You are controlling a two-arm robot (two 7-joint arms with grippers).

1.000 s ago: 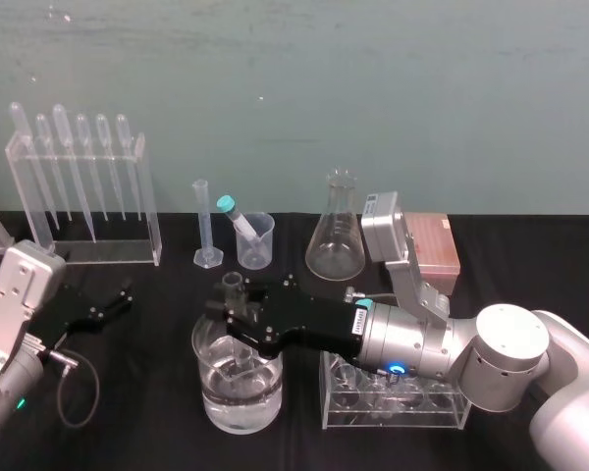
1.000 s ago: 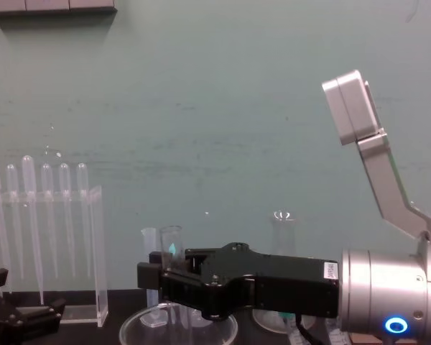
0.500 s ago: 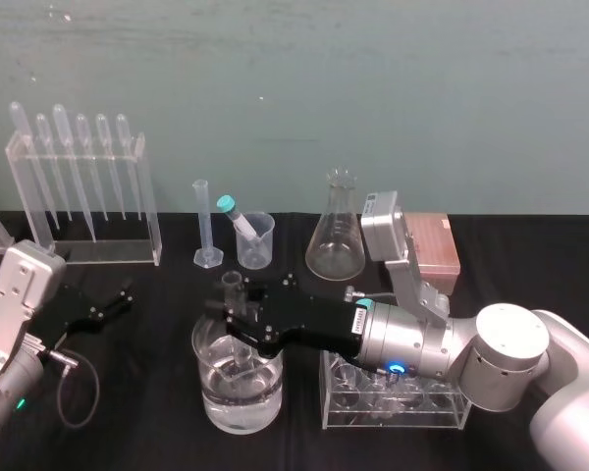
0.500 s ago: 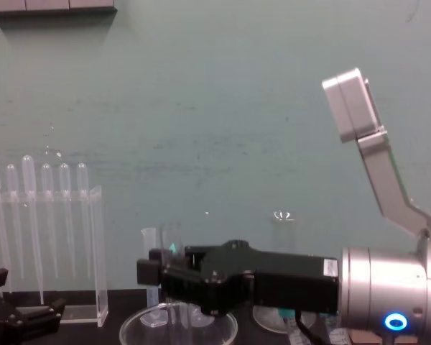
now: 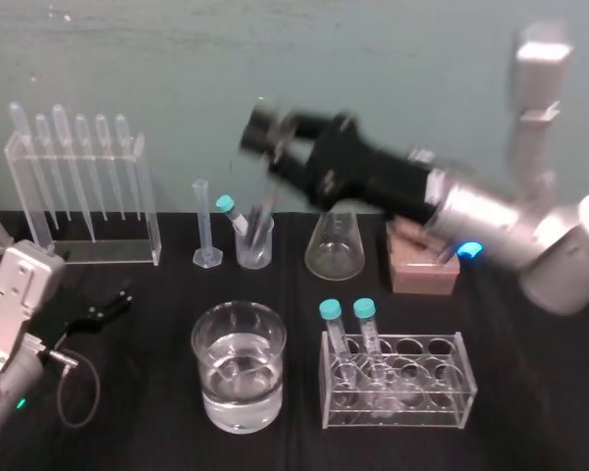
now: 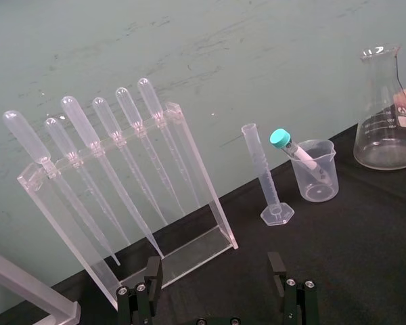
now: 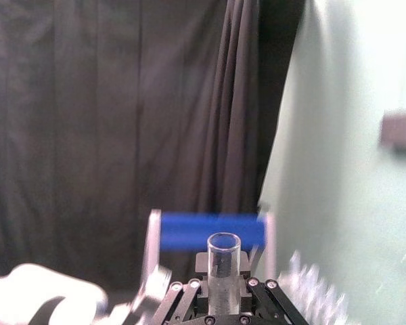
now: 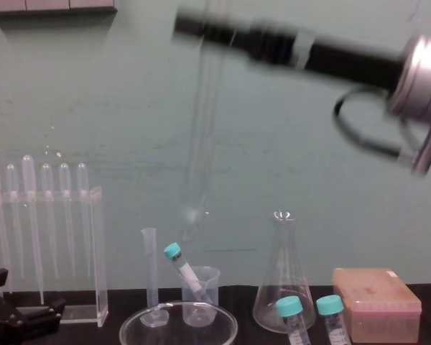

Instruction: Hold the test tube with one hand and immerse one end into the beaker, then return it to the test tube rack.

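Gripping the test tube [image 7: 223,261] just below its open rim with the right gripper [image 7: 223,290], with both fingers closed on the glass. Holding the tube high over the back of the table [image 5: 540,412], nearly upright and slightly tilted, with its lower end in the air above the small plastic cup [image 5: 254,240]. Touching nothing but the fingers, well clear of the beaker [image 5: 239,363] and out of the water there.

Showing a pale pink block at the back right of the table, below the right arm and just beside the flask [image 5: 336,245]. Showing also, in front of that block and to the right of the beaker, a clear rack [image 5: 422,392] with two teal-capped tubes [image 5: 332,329].

Resting the left gripper [image 6: 216,301] low at the left of the table, with fingers spread wide and nothing between them, facing the pipette stand [image 6: 122,189] and the graduated cylinder [image 6: 264,172].
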